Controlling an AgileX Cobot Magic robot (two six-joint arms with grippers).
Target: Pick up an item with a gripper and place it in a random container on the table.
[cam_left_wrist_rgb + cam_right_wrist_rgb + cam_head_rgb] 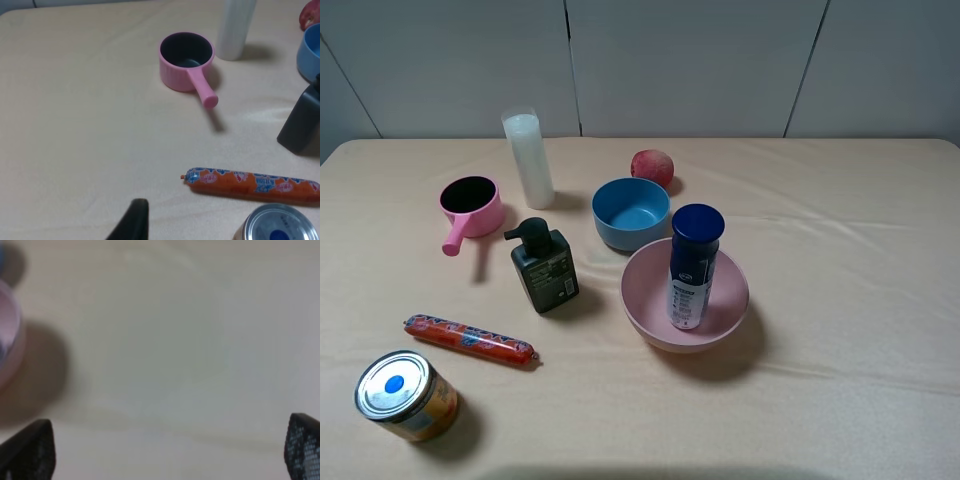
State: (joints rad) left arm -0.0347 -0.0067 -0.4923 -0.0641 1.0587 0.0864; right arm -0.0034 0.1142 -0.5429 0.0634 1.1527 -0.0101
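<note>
Nearest to the camera, in the lower left of the high view, you have a tin can (405,396) with a blue dot on its silver lid, and just above it an orange sausage (469,338) lying flat on the table (860,400). Going right, a small pink pot (470,208) with a handle and a milky white cylinder (528,158) stand in the upper left, then a dark green pump bottle (544,265) near the middle, with a blue bowl (631,213) and a red apple (652,166) behind it. Right of centre you find the bottle (694,266), standing upright inside the pink bowl (650,312), so I judge that the placing is already done. If you must take it again, I think it is stiff plastic, rather light, smooth and a little slippery, and tall enough to tip easily; take it around the body just under the dark blue cap, from above, because the bowl rim blocks a low grasp and the blue bowl stands close behind. No arm appears in the high view. In the left wrist view only one dark finger of the left gripper (132,224) shows, so you cannot tell its state. In the right wrist view the right gripper (170,455) has its two fingers spread wide over bare cloth, holding nothing.
</note>
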